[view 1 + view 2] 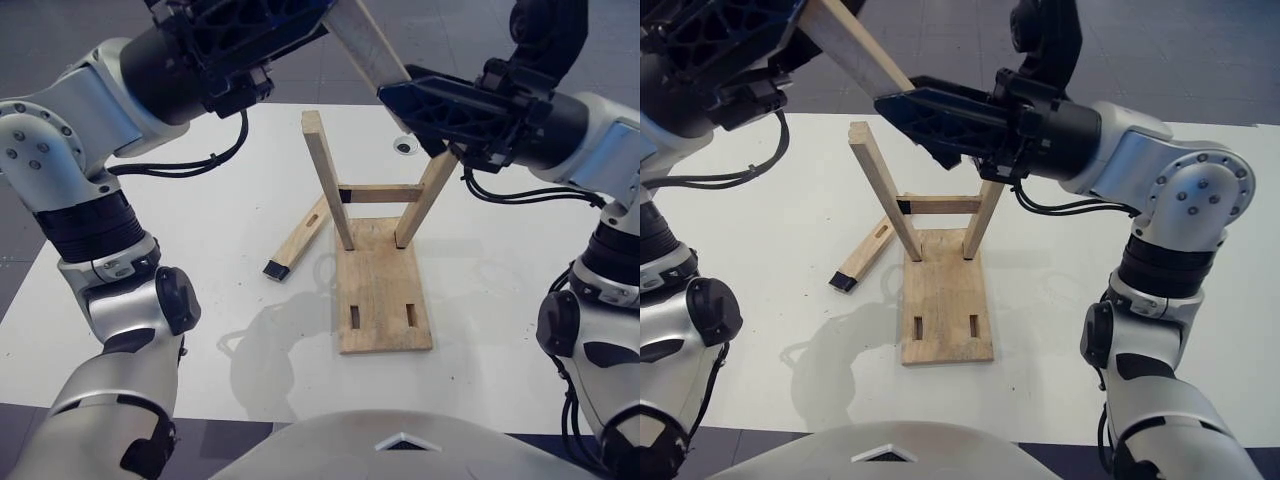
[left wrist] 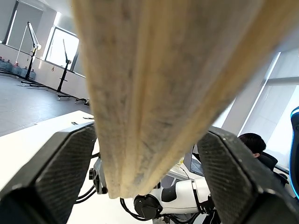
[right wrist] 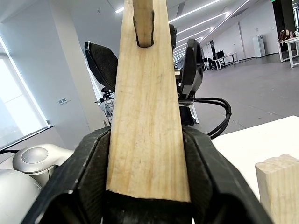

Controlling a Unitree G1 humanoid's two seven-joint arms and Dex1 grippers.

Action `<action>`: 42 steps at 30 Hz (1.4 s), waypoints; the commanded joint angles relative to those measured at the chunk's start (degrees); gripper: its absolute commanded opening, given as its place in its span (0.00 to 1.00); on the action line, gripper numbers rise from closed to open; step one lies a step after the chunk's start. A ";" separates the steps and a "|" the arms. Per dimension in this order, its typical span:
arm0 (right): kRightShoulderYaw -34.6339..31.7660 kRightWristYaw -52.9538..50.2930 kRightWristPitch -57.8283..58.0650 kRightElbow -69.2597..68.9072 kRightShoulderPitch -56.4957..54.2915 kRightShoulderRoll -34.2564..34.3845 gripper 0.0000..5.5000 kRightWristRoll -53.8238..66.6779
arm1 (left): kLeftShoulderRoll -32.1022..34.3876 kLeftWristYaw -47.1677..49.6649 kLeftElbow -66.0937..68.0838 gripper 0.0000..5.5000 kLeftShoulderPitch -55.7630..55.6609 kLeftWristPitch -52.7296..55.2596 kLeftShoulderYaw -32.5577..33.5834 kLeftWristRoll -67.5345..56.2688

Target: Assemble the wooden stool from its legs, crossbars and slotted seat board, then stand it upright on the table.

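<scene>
roughly halfway, judging from the layout. already done: seat board (image 1: 385, 300) flat on the desk (image 1: 200, 200), slotted face up, with two standing legs (image 1: 327, 180) seated at its far end, splayed apart and tied together by one crossbar (image 1: 385, 193). yet to fill: the two near slots (image 1: 355, 316), both bare. fourth leg (image 1: 298, 240) loose on the desk, just beside the board's far left corner, in no grip. third leg (image 1: 370, 40) up in the air over the far side of the desk, slanted, well clear of the board, gripped at both ends: left gripper (image 2: 145, 177) with fingers (image 2: 56, 172) pressed to either side of the wood, right gripper (image 1: 890, 103) with fingers (image 3: 93, 158) clamped tight on the other end. thin stick (image 3: 143, 21) in that leg's mortise, probably a crossbar end, hard to tell. left to do, by this reckoning: seat both remaining legs with their crossbars, then flip the stool onto its feet.
</scene>
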 commanded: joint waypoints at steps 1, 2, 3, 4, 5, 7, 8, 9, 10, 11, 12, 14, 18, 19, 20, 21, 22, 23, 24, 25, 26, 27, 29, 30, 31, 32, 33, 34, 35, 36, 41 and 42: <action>0.43 -0.53 -1.02 -0.81 0.20 0.05 0.37 1.46 | 0.89 0.48 -0.69 0.67 0.11 -0.81 -1.06 -0.38; 0.46 -0.60 -1.06 -0.82 0.21 0.02 0.37 1.54 | 0.99 0.47 -0.69 0.67 0.15 -0.96 -1.19 -0.48; 0.84 -0.57 -0.89 -0.93 0.60 -0.06 0.37 1.38 | 1.16 0.08 -0.40 0.64 0.21 -0.62 -1.36 -1.21; 1.10 -0.65 -0.77 -1.09 0.93 -0.13 0.37 1.33 | 1.35 -0.32 -0.24 0.61 0.25 -0.34 -1.56 -1.75; 1.31 -0.67 -0.75 -1.16 1.15 -0.16 0.37 1.21 | 1.56 -0.75 -0.22 0.58 0.35 -0.12 -1.75 -2.13; 1.59 -0.76 -0.98 -1.27 1.35 -0.25 0.37 1.22 | 1.92 -1.06 -0.52 0.53 0.64 -0.15 -2.07 -2.59; 1.66 -0.82 -1.07 -1.35 1.42 -0.29 0.37 1.31 | 2.07 -1.04 -0.67 0.51 0.77 -0.27 -2.20 -2.73; 1.72 -0.88 -1.13 -1.40 1.48 -0.34 0.37 1.41 | 2.20 -1.06 -0.75 0.49 0.88 -0.39 -2.29 -2.72; 1.78 -0.96 -1.19 -1.40 1.52 -0.38 0.37 1.52 | 2.39 -1.51 -0.70 0.45 1.20 -0.54 -2.34 -2.32; 1.80 -1.01 -1.20 -1.42 1.54 -0.48 0.37 1.69 | 2.57 -1.95 -0.74 0.44 1.59 -0.71 -2.37 -1.95; 1.83 -1.06 -1.22 -1.42 1.55 -0.55 0.37 1.82 | 2.78 -2.47 -0.73 0.44 1.99 -0.90 -2.45 -1.52; 1.88 -1.23 -1.45 -1.47 1.49 -0.62 0.37 1.79 | 3.09 -3.34 -0.77 0.43 2.74 -1.46 -2.62 -0.71; 1.30 -6.47 -0.90 0.93 0.23 -1.11 0.44 0.90 | 3.44 -3.88 -1.53 0.42 3.88 -2.68 -2.63 0.42; 1.05 -7.19 -0.60 1.62 -0.03 -1.40 0.46 1.24 | 3.65 -4.12 -1.72 0.41 4.19 -2.95 -2.65 0.81; 0.68 -7.55 -0.49 2.24 -0.35 -1.83 0.49 1.58 | 3.81 -3.78 -2.22 0.40 4.74 -3.31 -2.54 1.15; 0.33 -8.13 -0.40 2.58 -0.53 -2.20 0.53 1.87 | 3.87 -3.41 -2.59 0.39 5.22 -3.64 -2.46 1.46; -0.17 -8.70 -0.22 2.71 -0.53 -2.69 0.56 2.48 | 3.82 -3.19 -2.99 0.37 5.73 -3.99 -2.39 1.71; -0.71 -9.45 -0.12 2.66 -0.34 -3.21 0.60 3.17 | 3.65 -2.86 -3.35 0.37 6.16 -4.36 -2.31 1.89; -1.10 -10.11 -0.05 2.49 -0.06 -3.67 0.64 3.72 | 3.50 -2.65 -3.62 0.37 6.47 -4.69 -2.26 2.06; -1.59 -10.73 0.21 1.95 0.62 -4.36 0.68 4.50 | 3.46 -2.32 -3.96 0.37 6.79 -5.05 -2.17 2.24; -1.97 -11.32 0.58 1.16 1.53 -5.18 0.72 5.36 | 3.54 -1.96 -4.36 0.37 7.12 -5.46 -1.99 2.45; -1.93 -11.49 1.32 -0.41 2.98 -6.61 0.75 5.75 | 3.83 -1.12 -5.43 0.37 7.63 -6.19 -1.54 2.85; -1.31 -13.24 2.82 -5.62 7.00 -10.08 0.84 5.73 | 4.72 0.19 -9.92 0.37 9.08 -8.43 -1.09 5.02; -0.89 -15.27 3.67 -9.12 9.69 -11.85 0.87 5.98 | 5.23 1.03 -13.05 0.37 9.94 -9.60 -0.84 6.17; -0.34 -18.36 4.49 -12.91 12.98 -13.36 0.88 6.25 | 5.43 2.42 -16.20 0.37 10.93 -10.40 -0.34 5.93; 0.30 -21.26 5.04 -16.10 15.96 -14.61 0.88 6.40 | 5.55 3.58 -18.96 0.37 12.02 -11.09 -0.02 5.34; 0.99 -24.90 5.57 -19.32 19.56 -15.72 0.88 6.46 | 5.66 5.37 -22.30 0.37 13.80 -11.57 0.06 4.45; 1.61 -28.01 5.87 -22.24 22.78 -16.73 0.88 5.58 | 5.82 7.14 -25.68 0.37 15.90 -11.97 -0.09 3.68; 2.30 -30.88 6.26 -24.73 25.75 -17.73 0.88 3.11 | 5.89 8.99 -29.34 0.37 18.50 -12.40 -0.82 3.70; 2.66 -34.48 6.25 -26.14 28.85 -18.12 0.88 0.29 | 5.54 11.29 -33.01 0.37 21.42 -12.98 -2.06 4.00; 6.47 -40.89 5.32 -32.18 39.12 -18.66 0.88 -9.91 | 0.83 18.83 -42.78 0.37 35.65 -18.82 -8.50 11.25; 7.06 -40.37 5.63 -33.16 40.73 -19.42 0.88 -10.66 | 0.44 17.46 -43.78 0.37 39.66 -20.41 -10.27 14.51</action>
